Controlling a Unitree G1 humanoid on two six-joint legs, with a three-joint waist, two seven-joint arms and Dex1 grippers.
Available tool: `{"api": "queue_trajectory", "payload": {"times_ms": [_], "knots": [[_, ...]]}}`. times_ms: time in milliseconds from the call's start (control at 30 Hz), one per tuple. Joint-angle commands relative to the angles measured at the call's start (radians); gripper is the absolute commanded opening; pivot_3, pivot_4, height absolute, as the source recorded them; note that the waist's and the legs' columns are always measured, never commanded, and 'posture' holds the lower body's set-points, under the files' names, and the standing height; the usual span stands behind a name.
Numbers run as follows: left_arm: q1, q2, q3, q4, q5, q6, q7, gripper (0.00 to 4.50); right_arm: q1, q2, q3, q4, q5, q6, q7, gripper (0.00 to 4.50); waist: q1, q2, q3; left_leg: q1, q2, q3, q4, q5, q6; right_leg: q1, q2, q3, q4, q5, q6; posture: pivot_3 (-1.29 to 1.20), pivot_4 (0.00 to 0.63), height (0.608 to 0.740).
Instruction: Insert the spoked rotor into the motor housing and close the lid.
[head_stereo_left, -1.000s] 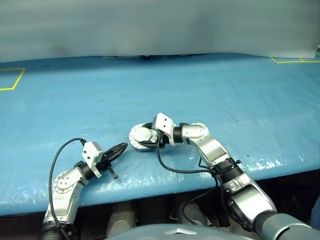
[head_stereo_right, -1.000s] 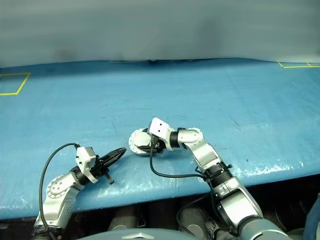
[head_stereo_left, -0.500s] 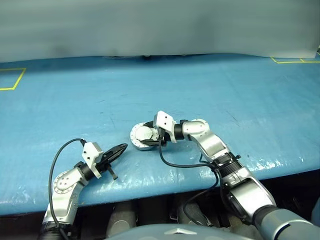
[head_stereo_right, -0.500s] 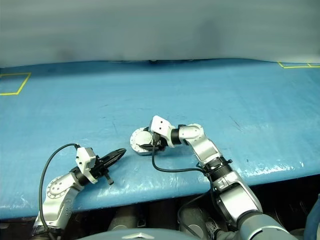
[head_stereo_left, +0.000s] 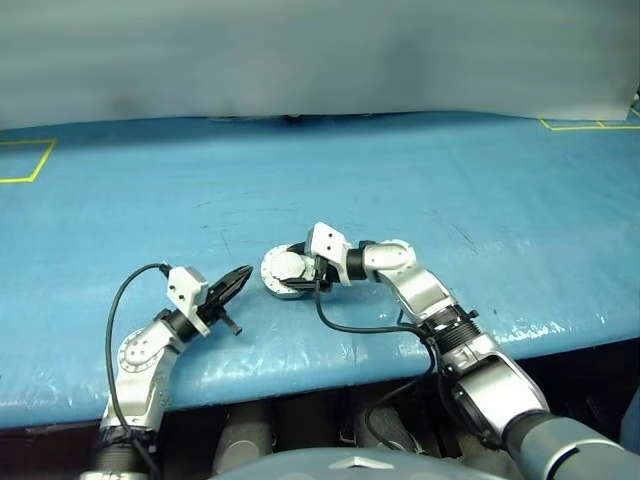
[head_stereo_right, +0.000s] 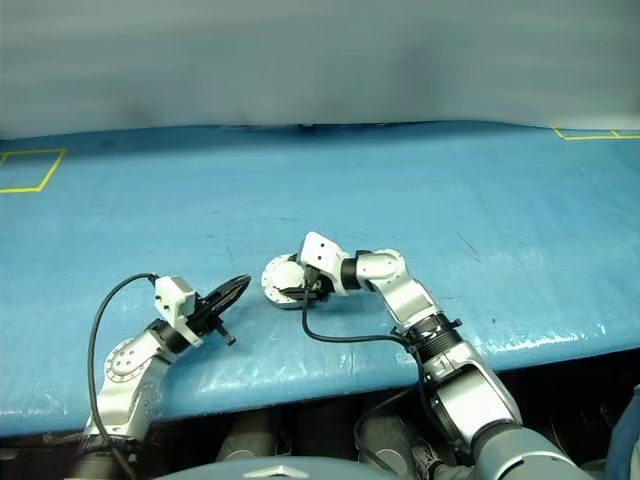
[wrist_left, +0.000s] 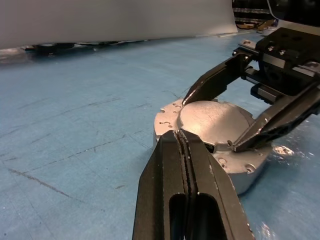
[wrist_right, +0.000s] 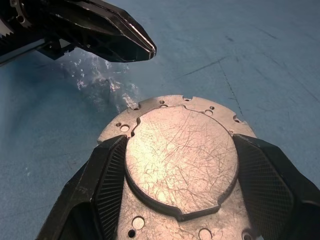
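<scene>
Left tool (head_stereo_left: 240, 275) advanced, housing (head_stereo_left: 285, 272) interior hidden

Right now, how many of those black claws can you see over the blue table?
2. The left claw hangs shut just left of the round grey motor housing. The right claw straddles that housing, one finger on each side of its raised top. None seem hidden.
</scene>
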Motion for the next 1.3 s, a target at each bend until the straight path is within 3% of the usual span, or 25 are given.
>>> {"api": "queue_trajectory", "payload": {"times_ms": [33,567,600,633,900,1067,1300], "knots": [[-0.034,-0.012,-0.034,0.032,0.031,0.008,0.005,0.00,0.028,-0.015,0.010,-0.012,-0.032,0.028,-0.006,3.00,0.000,0.000,0.000,0.000,0.000,0.000,0.000,0.000,0.000,0.001,0.000,0.000,0.000,0.000,0.000,0.00,0.150,0.740],[-0.071,-0.001,-0.089,0.124,0.088,0.039,-0.020,0.00,0.100,-0.023,-0.044,-0.162,0.032,0.119,-0.034,3.00,0.005,0.001,-0.001,-0.001,-0.002,0.000,-0.002,-0.001,0.002,0.001,-0.003,-0.002,-0.001,0.000,0.000,0.00,0.150,0.740],[-0.070,-0.002,-0.089,0.123,0.084,0.039,-0.024,0.00,0.104,-0.021,-0.049,-0.174,0.036,0.119,-0.040,3.72,0.005,0.001,-0.001,-0.001,-0.002,0.000,-0.002,-0.001,0.002,0.001,-0.003,-0.002,-0.002,-0.001,0.000,0.00,0.150,0.740],[-0.069,-0.003,-0.089,0.122,0.082,0.039,-0.026,0.00,0.109,-0.012,-0.064,-0.191,0.045,0.125,-0.056,3.94,0.005,0.001,-0.001,-0.001,-0.002,0.000,-0.002,-0.001,0.002,0.001,-0.003,-0.002,-0.002,-0.001,0.000,0.00,0.150,0.740],[-0.058,-0.017,-0.106,0.101,0.054,0.047,-0.062,0.00,0.159,0.038,-0.159,-0.400,0.174,0.246,-0.126,3.94,0.004,0.001,0.000,-0.003,-0.002,0.000,-0.002,-0.001,0.002,0.001,-0.003,-0.002,-0.002,-0.001,0.000,0.00,0.150,0.740],[-0.059,-0.019,-0.111,0.101,0.056,0.036,-0.064,0.00,0.200,0.064,-0.302,-0.493,0.338,0.441,-0.211,3.94,0.008,0.001,0.000,-0.004,-0.003,-0.001,-0.003,-0.002,0.003,0.000,-0.005,-0.003,-0.003,-0.001,0.000,0.00,0.150,0.740],[-0.061,-0.016,-0.113,0.109,0.058,0.025,-0.064,0.00,0.273,0.049,-0.489,-0.436,0.551,0.778,-0.293,3.94,0.010,0.001,0.000,-0.005,-0.005,0.000,-0.003,-0.003,0.005,0.000,-0.012,-0.004,-0.004,-0.001,0.000,0.00,0.150,0.740]]}}
